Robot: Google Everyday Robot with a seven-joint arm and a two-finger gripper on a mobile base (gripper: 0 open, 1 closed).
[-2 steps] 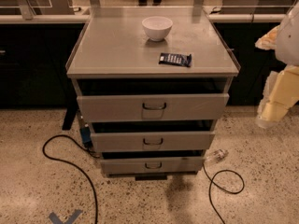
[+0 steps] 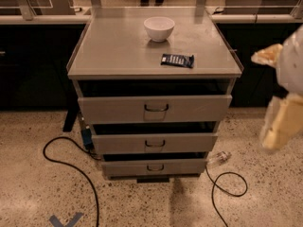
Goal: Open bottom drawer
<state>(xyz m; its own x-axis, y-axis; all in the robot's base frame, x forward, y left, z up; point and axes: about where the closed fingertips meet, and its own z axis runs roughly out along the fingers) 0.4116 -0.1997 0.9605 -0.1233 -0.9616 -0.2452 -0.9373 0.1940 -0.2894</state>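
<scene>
The grey metal cabinet (image 2: 118, 51) has three drawers. The bottom drawer (image 2: 123, 168) is the lowest and has the shortest front, with a small dark wire handle (image 2: 155, 167) at its centre. A dark gap shows above its front. My gripper (image 2: 283, 122) is a blurred cream shape at the right edge of the view. It is level with the upper two drawers, well right of the cabinet, and touches nothing.
A white bowl (image 2: 159, 28) and a dark snack packet (image 2: 177, 60) lie on the cabinet top. Black cables (image 2: 71, 167) loop over the speckled floor left and right (image 2: 227, 183) of the cabinet. A clear bottle (image 2: 218, 158) lies by the bottom right corner. Dark counters stand behind.
My gripper has dropped slightly lower at the right edge. The drawers, bowl and packet have not moved.
</scene>
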